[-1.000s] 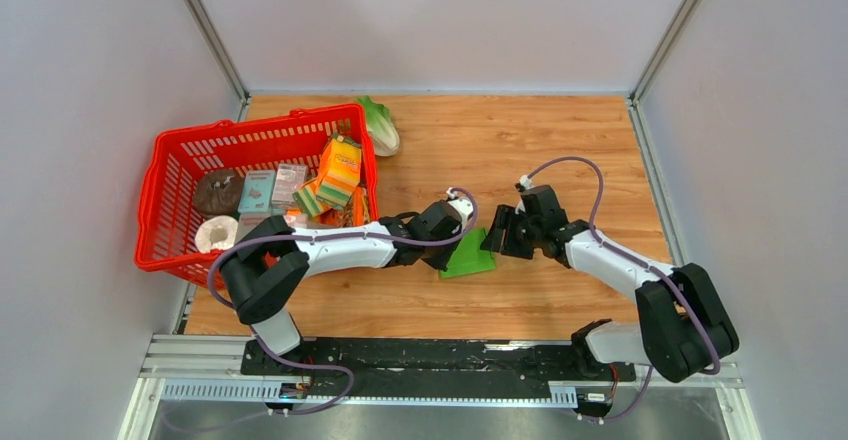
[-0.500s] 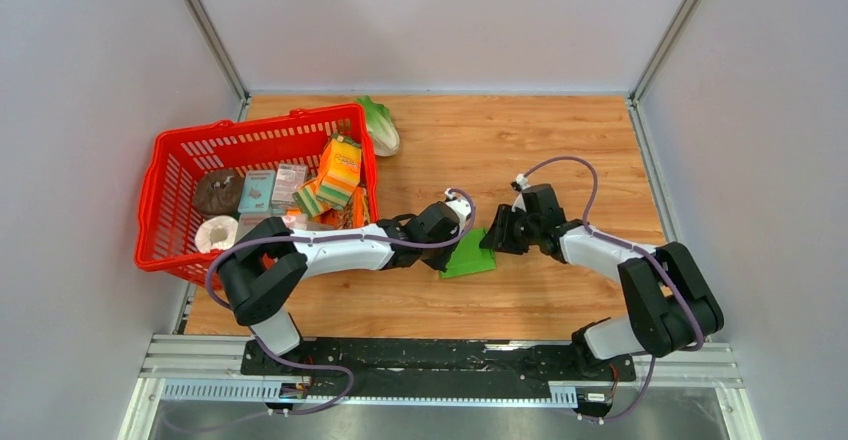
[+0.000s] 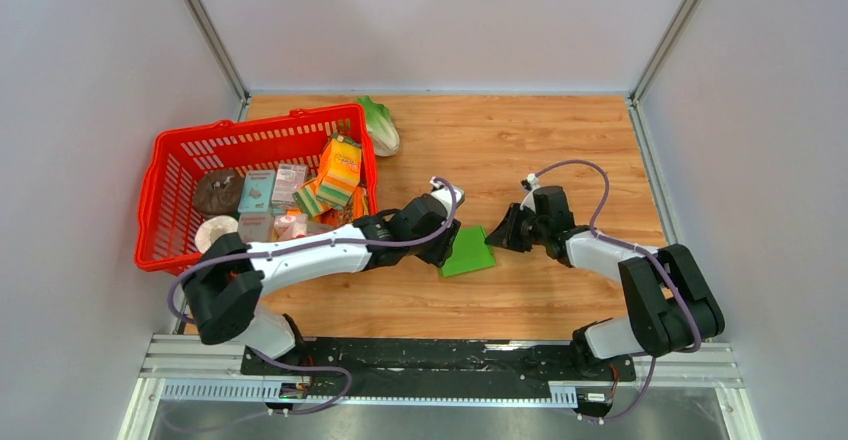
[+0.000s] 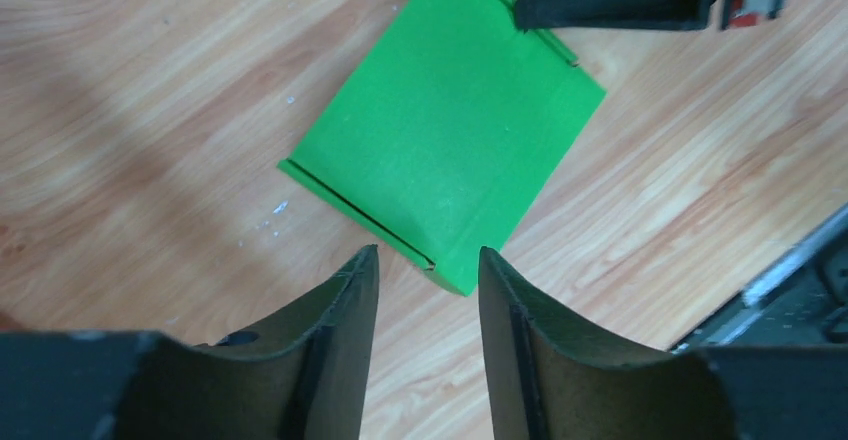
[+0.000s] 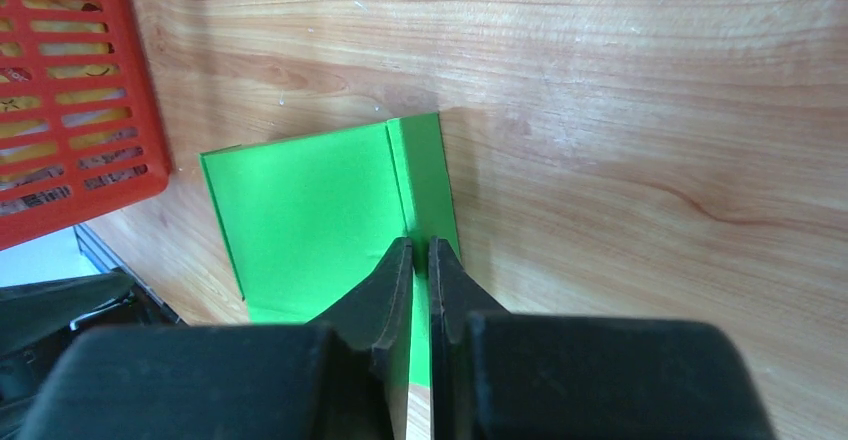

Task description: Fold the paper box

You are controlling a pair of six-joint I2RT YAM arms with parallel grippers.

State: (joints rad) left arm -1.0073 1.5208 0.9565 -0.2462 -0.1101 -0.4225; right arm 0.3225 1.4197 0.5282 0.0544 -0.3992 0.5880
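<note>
My left gripper hangs just short of the paper box. Its jaws stand about half apart and there is nothing between them. From its wrist camera the box lies straight ahead and below, turned cornerwise to me, with the nearest corner pointing into the gap between the fingers.

The box lies flat on the wooden table, between the two arms and roughly midway across the near half. It is close to square, so I can't call a long axis with confidence. What matters more is the crease. A narrow strip runs along the edge on my right arm's side, and the fold line there points directly away from that arm's fingers.

My right gripper is the one in contact. Its jaws are pinched almost together right on that fold line, and a sliver of green shows in the slit. I judge it has the strip nipped, though I can't see how firmly. So the next move turns on the right arm, with the left free to pin the main panel from the opposite corner.
</note>
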